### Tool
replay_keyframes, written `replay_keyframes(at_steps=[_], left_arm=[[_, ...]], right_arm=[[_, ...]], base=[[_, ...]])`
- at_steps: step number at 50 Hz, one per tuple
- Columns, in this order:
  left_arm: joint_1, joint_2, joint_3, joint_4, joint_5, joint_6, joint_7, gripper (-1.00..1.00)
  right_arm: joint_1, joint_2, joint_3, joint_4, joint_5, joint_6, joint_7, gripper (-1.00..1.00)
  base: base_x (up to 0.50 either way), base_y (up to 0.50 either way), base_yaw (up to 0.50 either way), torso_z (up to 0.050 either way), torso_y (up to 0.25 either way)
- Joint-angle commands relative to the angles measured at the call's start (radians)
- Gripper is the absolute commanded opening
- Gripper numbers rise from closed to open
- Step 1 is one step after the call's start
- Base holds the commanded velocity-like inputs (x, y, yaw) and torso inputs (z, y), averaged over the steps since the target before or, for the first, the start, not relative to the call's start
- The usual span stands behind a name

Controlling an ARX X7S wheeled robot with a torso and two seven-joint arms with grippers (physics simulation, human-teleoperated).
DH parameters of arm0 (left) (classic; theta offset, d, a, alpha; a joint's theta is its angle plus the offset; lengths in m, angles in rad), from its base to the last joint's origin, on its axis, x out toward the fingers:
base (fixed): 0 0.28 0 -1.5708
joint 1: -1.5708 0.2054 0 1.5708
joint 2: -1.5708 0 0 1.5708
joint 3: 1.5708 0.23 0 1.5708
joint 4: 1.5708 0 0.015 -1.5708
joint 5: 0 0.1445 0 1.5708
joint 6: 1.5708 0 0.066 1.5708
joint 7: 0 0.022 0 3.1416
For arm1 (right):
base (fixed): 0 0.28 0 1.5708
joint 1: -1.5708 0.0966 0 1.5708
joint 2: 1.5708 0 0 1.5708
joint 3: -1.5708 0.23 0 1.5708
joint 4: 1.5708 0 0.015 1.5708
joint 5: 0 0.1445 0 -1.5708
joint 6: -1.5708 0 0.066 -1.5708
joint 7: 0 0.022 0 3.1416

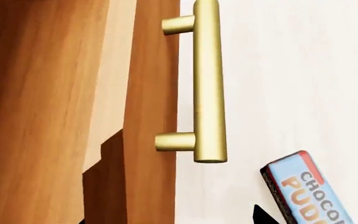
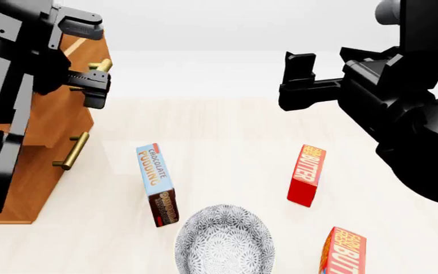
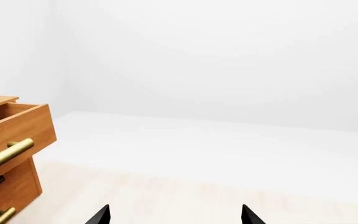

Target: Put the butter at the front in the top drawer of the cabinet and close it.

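Observation:
Two red butter cartons lie on the pale floor in the head view: one [image 2: 346,251] nearest me at the bottom edge, partly cut off, and another [image 2: 307,174] farther back. The cabinet [image 2: 44,137] stands at the left. Its top drawer [image 3: 17,123] is pulled out a little, with its brass handle [image 3: 5,156] showing. My left gripper [image 2: 96,85] hovers at the top drawer's handle [image 2: 102,65]; in the left wrist view the gripper [image 1: 169,219] is open and empty, with a brass handle [image 1: 207,84] beyond it. My right gripper [image 2: 299,77] is raised, open and empty [image 3: 175,217].
A blue-and-brown chocolate pudding box [image 2: 157,182] lies in front of the cabinet; it also shows in the left wrist view [image 1: 306,191]. A patterned grey bowl [image 2: 223,240] sits near me in the middle. A lower drawer handle [image 2: 71,150] sticks out.

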Motion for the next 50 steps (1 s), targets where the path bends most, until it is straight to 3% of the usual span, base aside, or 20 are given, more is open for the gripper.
replay_keyframes(at_steps=[1, 26, 38, 50], left_arm=[[0.020, 0.026, 0.130, -0.019, -0.014, -0.018, 0.239, 1.00], [-0.012, 0.109, 0.113, 0.002, -0.081, 0.037, 0.429, 1.00], [0.078, 0.048, 0.037, 0.317, -0.166, -0.114, 0.466, 1.00], [0.128, 0.061, -0.053, 0.443, -0.244, -0.148, 0.476, 1.00]], right_arm=[[-0.003, 0.002, -0.007, 0.000, -0.002, -0.008, -0.002, 1.00], [0.015, 0.023, -0.014, -0.019, 0.049, -0.012, 0.044, 1.00], [0.023, 0.032, -0.018, -0.025, 0.071, -0.016, 0.063, 1.00], [0.018, 0.044, -0.020, -0.028, 0.076, -0.022, 0.068, 1.00]], base=[[0.00, 0.00, 0.00, 0.000, 0.000], [0.00, 0.00, 0.00, 0.000, 0.000], [0.00, 0.00, 0.00, 0.000, 0.000], [0.00, 0.00, 0.00, 0.000, 0.000]])
